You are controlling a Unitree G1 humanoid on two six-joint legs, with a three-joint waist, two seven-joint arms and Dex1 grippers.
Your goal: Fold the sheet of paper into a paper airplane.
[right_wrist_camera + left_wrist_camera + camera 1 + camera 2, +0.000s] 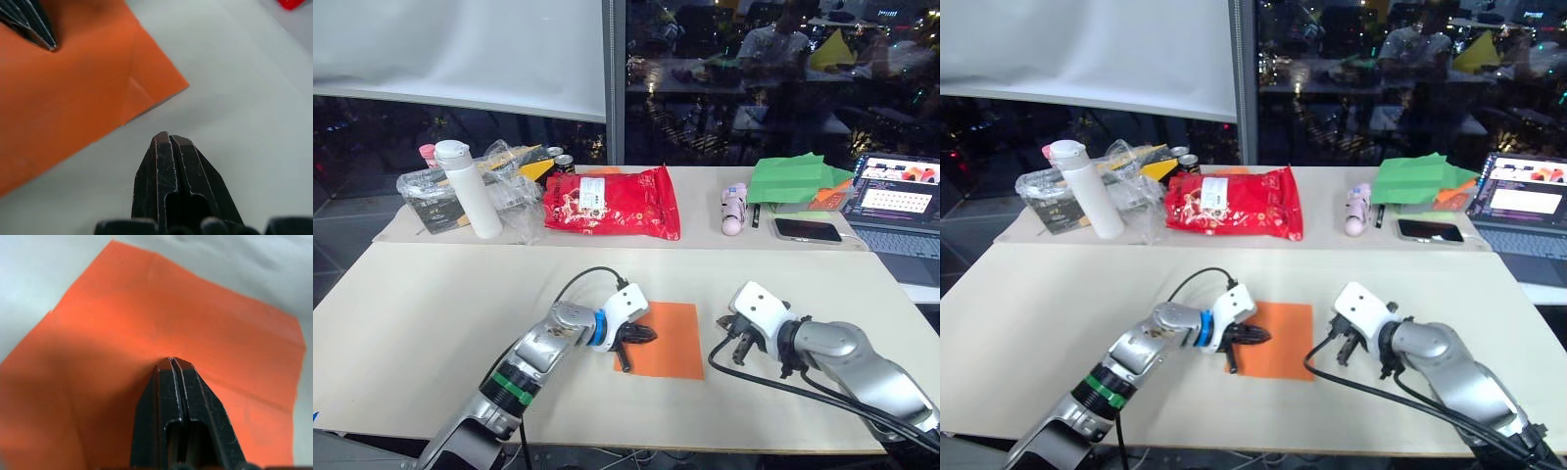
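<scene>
Behind the one orange paper (668, 338) on the table (431, 304) stand one white bottle (470, 188), two cans (558, 160), one red bag (613, 203), one phone (808, 230) and one laptop (899, 208).

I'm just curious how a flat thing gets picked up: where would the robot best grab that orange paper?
Probably at the orange paper's edge nearest the right gripper, coming from that side. It lies flat on the table, so only an edge or corner offers anything to lift.
</scene>
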